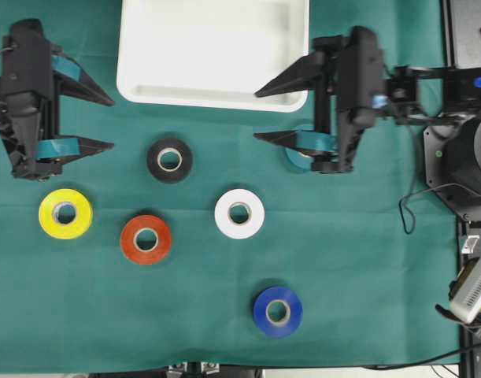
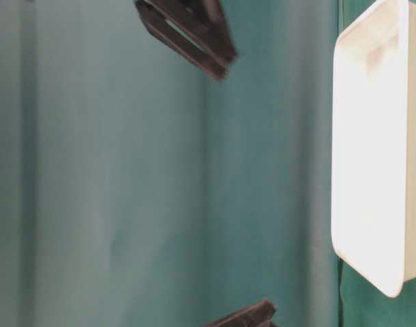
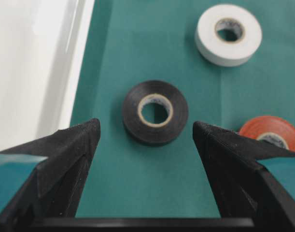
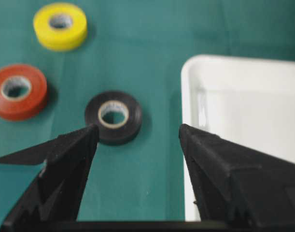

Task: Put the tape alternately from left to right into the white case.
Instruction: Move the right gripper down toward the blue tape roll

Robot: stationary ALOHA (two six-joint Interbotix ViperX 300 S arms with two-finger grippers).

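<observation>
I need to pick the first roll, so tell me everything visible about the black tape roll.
The black tape roll is a glossy black ring with a pale cardboard-looking core. It lies flat on the green cloth, just below the white case, apart from the other rolls, and nothing touches it.

Seen from directly overhead, the green-covered counter (image 1: 350, 260) lies fully in view, tape rolls spread below the white case (image 1: 212, 51). A table-level camera, turned sideways and close, catches only cloth, the white case and some black gripper fingers. Each wrist camera looks out low between its own end effector's fingers; both share the black tape roll (image 3: 155, 112) and the case's edge.
</observation>
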